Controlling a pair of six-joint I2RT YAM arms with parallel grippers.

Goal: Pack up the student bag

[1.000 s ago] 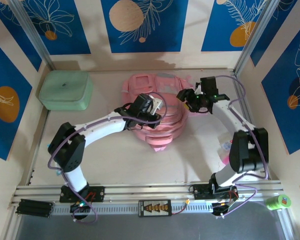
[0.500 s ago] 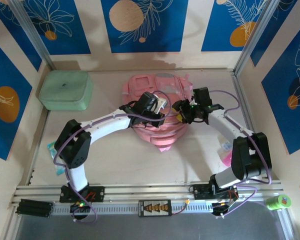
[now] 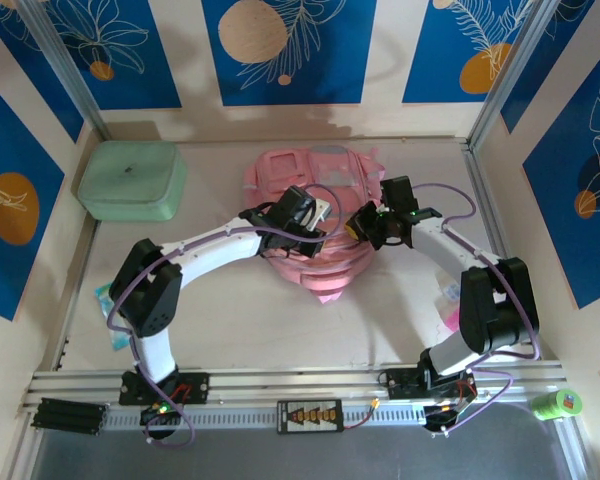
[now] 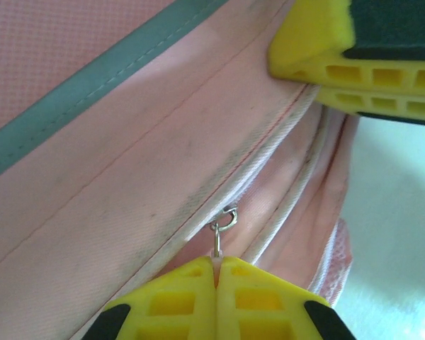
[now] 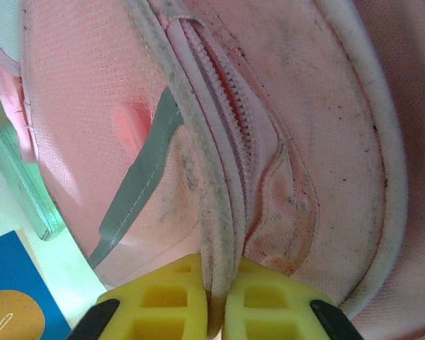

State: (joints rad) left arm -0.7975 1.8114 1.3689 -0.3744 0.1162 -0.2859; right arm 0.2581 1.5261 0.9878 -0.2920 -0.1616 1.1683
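Swinging in from the right side of the table (image 3: 240,320), the right gripper (image 3: 365,225) has closed in on the student bag (image 3: 325,270) and brought its jaws together; they now pinch a piped seam (image 5: 216,212) just beside the zip teeth (image 5: 223,106). The left gripper (image 4: 216,265) has barely shifted and is clamped on the small metal zipper pull (image 4: 221,230). The pink backpack lies flat at the middle of the table toward the back wall, well apart from the mint green case (image 3: 132,180) in the far left corner. This looks like the opening step: one arm bracing the fabric, the other ready to draw the slider. The next move likely calls for a steady pull along the zip line while the seam grip holds, without tearing the pull from the fingers
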